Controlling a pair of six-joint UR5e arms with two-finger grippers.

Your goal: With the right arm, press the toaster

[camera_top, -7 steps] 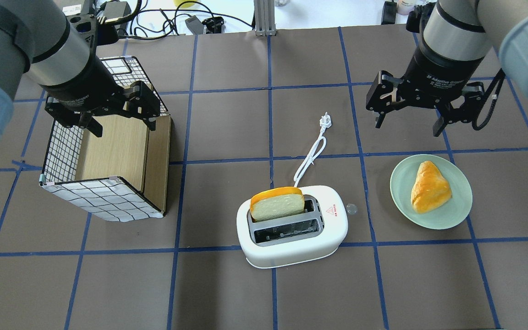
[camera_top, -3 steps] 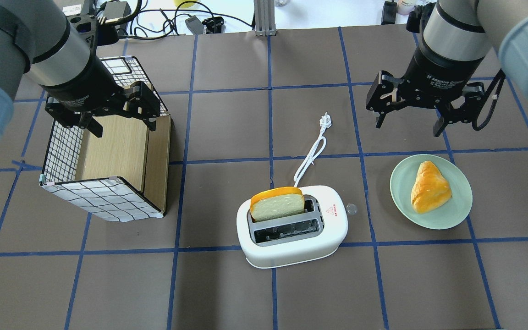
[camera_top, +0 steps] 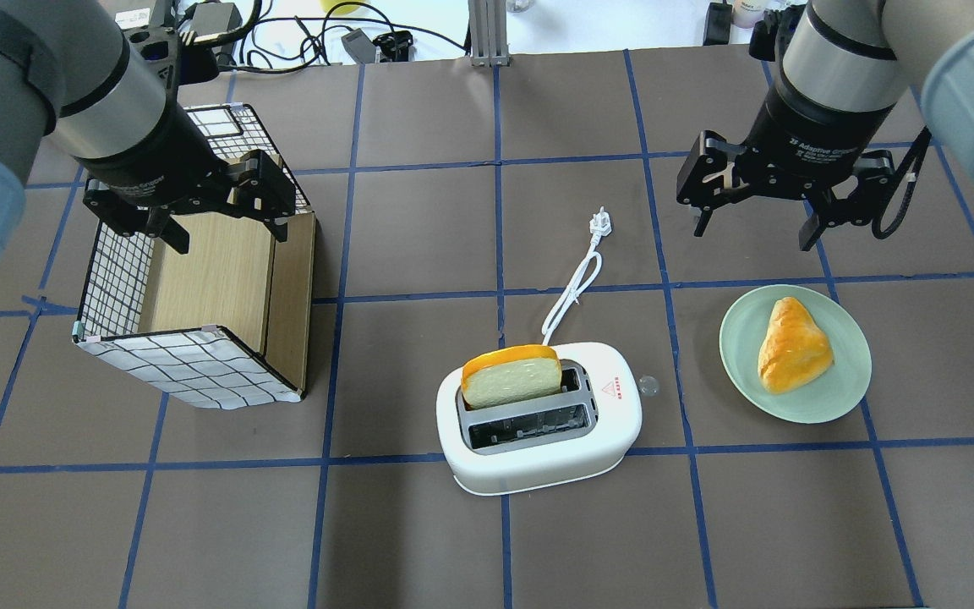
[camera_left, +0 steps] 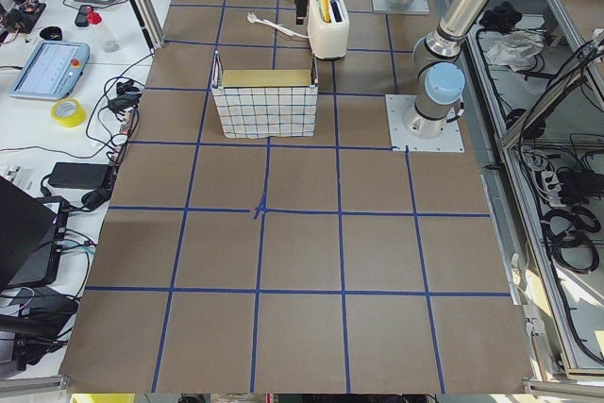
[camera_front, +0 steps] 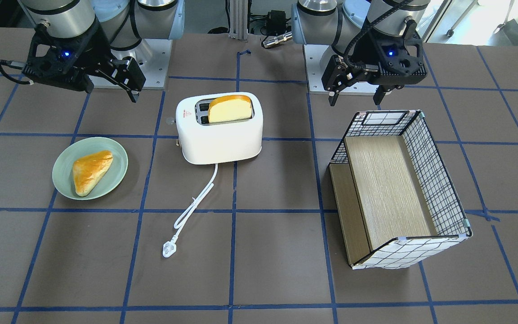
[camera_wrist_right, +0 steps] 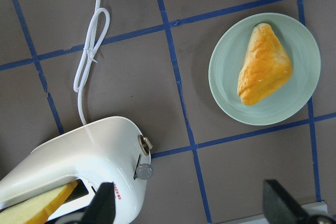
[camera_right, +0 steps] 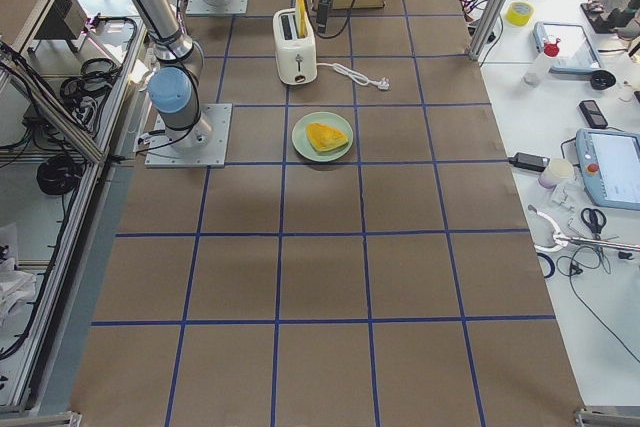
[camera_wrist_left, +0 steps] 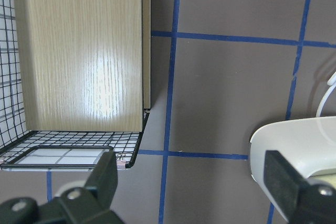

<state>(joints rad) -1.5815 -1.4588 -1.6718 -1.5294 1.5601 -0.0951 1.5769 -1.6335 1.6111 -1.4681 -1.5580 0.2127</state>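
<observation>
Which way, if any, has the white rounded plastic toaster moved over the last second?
No, it has not moved. In the overhead view the white toaster covers the same crossing of the blue tape lines as before.

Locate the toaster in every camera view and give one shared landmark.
Front-facing: toaster upper centre.
Overhead: toaster lower centre.
Exterior left: toaster top centre, far end.
Exterior right: toaster top, left of centre.
Left wrist: toaster, only a white corner at the right edge.
Right wrist: toaster lower left.
Landmark: its white cord, visible in all six.
</observation>
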